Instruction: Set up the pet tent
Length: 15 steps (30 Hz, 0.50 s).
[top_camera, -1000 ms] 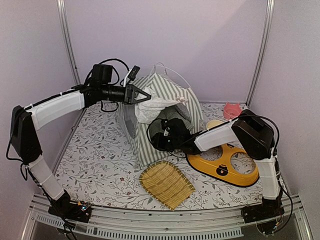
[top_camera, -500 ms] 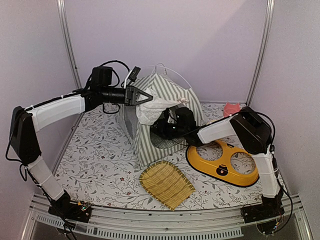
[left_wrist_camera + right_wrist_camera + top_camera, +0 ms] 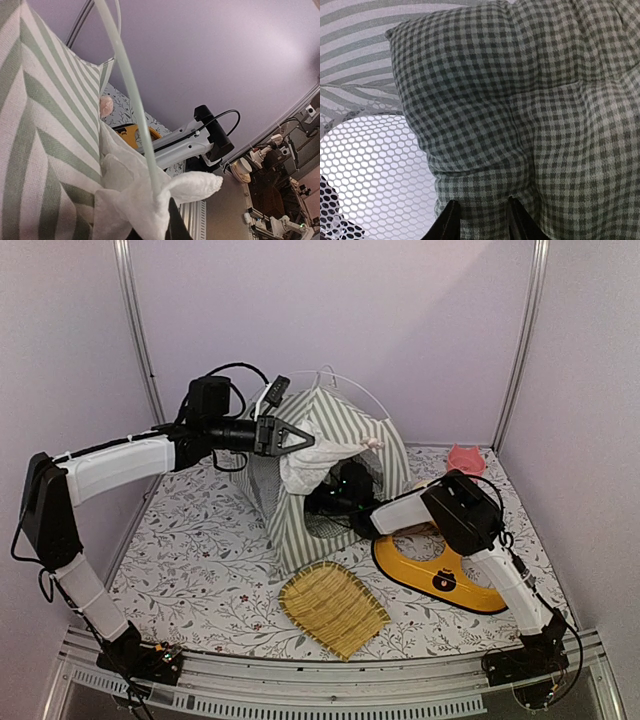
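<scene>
The striped grey-green and white pet tent (image 3: 345,435) stands at the back middle of the floral mat, with thin white poles arching over its top. My left gripper (image 3: 300,437) is shut on the white lace door curtain (image 3: 303,468) and holds it up and aside at the tent's upper front. In the left wrist view the lace (image 3: 135,200) is bunched at my gripper (image 3: 161,222) beside a white pole (image 3: 131,90) and the striped wall (image 3: 45,125). My right gripper (image 3: 335,502) reaches into the door opening. Its wrist view shows it (image 3: 481,220) part open at the checked gingham cushion (image 3: 520,100) inside, next to a round mesh window (image 3: 370,165).
A woven bamboo tray (image 3: 335,608) lies in front of the tent. A yellow two-hole pet feeder (image 3: 445,570) lies at the right under my right arm. A small pink object (image 3: 465,458) sits at the back right. Metal frame posts and walls close in the mat.
My right arm has pushed forward and left, its gripper going from outside the door into the tent. My left gripper has lifted the lace curtain slightly higher and to the right.
</scene>
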Motion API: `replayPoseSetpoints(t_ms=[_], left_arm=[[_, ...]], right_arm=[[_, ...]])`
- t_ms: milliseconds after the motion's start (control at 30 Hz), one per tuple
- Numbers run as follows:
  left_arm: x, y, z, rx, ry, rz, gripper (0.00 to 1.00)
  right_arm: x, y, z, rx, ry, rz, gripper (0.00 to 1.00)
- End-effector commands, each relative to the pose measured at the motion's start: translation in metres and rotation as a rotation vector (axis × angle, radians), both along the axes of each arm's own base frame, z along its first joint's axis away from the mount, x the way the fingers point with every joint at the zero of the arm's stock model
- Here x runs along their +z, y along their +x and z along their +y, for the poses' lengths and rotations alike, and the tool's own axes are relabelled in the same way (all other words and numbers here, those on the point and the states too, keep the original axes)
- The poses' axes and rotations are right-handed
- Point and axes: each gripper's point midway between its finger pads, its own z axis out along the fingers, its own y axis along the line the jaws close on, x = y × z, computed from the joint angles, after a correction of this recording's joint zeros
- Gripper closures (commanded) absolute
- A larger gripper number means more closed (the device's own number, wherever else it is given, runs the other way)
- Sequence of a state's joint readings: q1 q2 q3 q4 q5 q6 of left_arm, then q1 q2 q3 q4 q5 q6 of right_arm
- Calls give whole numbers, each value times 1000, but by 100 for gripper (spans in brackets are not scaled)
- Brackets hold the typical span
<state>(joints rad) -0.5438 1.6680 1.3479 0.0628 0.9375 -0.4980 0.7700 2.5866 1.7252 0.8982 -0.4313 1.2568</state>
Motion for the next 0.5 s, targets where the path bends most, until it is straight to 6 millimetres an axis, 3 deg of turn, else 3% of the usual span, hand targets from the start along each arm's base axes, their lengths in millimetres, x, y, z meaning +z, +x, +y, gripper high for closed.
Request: replayPoseSetpoints(t_ms=[0, 200, 333, 467], left_arm=[[-3, -23, -6, -74, 0, 60, 100], [30, -35, -3, -116, -47, 17, 100], [66, -45, 1, -135, -85, -47, 100], [80, -55, 4, -151, -97, -87, 100]], right_arm=[[6, 3, 16, -39, -5, -68, 56], [-53, -5, 33, -52, -354, -58, 55], [-95, -8, 17, -75, -551, -17, 50], [-122, -9, -7, -120, -737, 5, 44]])
